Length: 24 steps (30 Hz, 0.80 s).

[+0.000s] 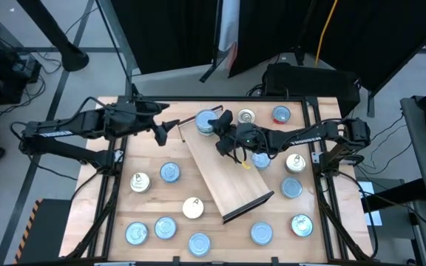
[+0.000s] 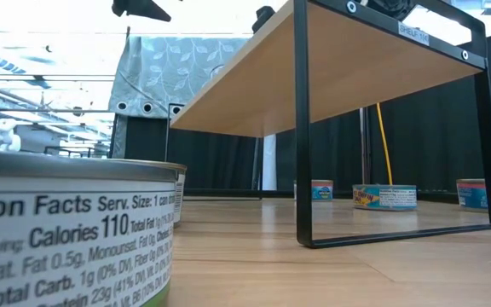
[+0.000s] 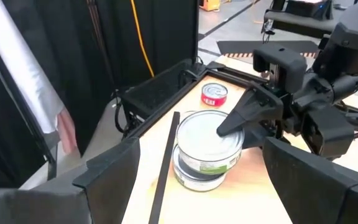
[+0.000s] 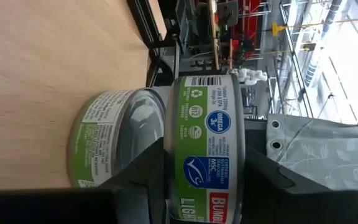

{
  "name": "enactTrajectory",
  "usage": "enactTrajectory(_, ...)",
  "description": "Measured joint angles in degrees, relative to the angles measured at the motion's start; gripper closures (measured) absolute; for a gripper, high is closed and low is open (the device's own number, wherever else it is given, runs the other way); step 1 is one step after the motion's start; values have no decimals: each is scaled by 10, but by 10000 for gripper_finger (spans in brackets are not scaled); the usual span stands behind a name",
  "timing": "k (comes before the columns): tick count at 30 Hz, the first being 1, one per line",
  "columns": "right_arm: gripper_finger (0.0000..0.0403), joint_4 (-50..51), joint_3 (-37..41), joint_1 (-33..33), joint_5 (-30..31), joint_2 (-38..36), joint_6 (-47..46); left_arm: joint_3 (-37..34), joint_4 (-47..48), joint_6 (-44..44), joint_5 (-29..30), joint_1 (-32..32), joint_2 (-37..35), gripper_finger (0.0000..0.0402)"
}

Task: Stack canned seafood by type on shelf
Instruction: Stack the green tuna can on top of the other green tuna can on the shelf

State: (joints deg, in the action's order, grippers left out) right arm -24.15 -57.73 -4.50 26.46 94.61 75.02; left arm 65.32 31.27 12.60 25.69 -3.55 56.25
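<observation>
The shelf (image 1: 228, 177) is a light-wood board on a dark frame, lying slantwise across the table's middle. At its far end two cans of canned seafood stand stacked (image 1: 207, 122). The upper can (image 3: 207, 138) has a plain silver top and a green label, and it rests on the lower can (image 3: 194, 177). My right gripper (image 1: 222, 131) reaches in from the right and is shut on the upper can (image 4: 207, 143). My left gripper (image 1: 165, 131) hovers open just left of the shelf's far end, facing the stack, with nothing between its fingers. My right gripper has the upper can between its two fingers, one finger (image 3: 232, 119) lying on the can's flat top (image 3: 210, 134), the other (image 4: 145, 180) low at the seam with the lower can (image 4: 104, 134). The fingers come in about level from the table's right. The can sits upright on the lower can.
Several more cans lie scattered on the table around the shelf: cream ones (image 1: 139, 182) (image 1: 192, 207), blue-topped ones along the near edge (image 1: 200, 242) and right side (image 1: 291, 188), and two at the far edge (image 1: 246, 116) (image 1: 281, 114). One can (image 2: 66, 230) stands close before the low camera.
</observation>
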Motion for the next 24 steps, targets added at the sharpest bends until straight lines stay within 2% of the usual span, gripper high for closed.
enactTrajectory(6,221,7,-1,-9,-36,-1,-47,0,-3,1,-2,0,0,63)
enactTrajectory(12,178,9,-1,-9,-40,-3,-95,0,-3,3,-2,0,0,63)
enactTrajectory(18,168,41,-2,-15,-99,-21,-188,0,-3,3,-3,0,0,63)
enactTrajectory(24,168,116,-40,-35,-148,-36,-266,0,-3,1,-7,0,0,63)
